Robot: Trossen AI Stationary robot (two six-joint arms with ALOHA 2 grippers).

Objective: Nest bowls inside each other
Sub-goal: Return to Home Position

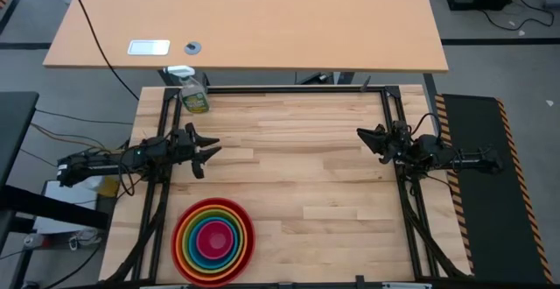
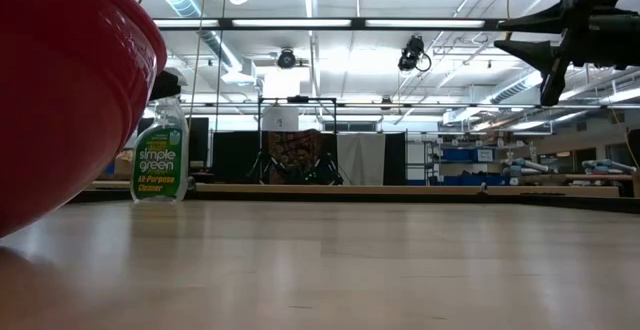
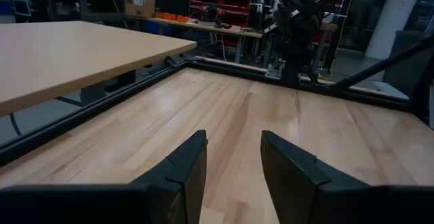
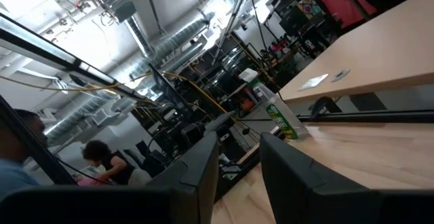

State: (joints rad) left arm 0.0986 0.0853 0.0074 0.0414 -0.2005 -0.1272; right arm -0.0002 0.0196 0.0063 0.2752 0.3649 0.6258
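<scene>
The bowls (image 1: 213, 241) stand nested near the table's front edge, left of centre. The red one is outermost, then orange, yellow, lime green and blue, with the pink one (image 1: 213, 239) in the middle. In the low view only the red bowl's wall (image 2: 60, 90) shows, close at the left. My left gripper (image 1: 206, 149) hovers open over the table's left side, beyond the bowls, with nothing between its fingers (image 3: 234, 163). My right gripper (image 1: 367, 140) hovers open over the right side, also holding nothing (image 4: 239, 163), and shows high up in the low view (image 2: 515, 50).
A yellow-green spray bottle (image 1: 193, 96) stands at the table's far left corner. Black frame rails (image 1: 289, 88) run along the table's far and side edges. A second tan table (image 1: 262, 26) lies beyond. People (image 4: 102, 159) sit in the room behind.
</scene>
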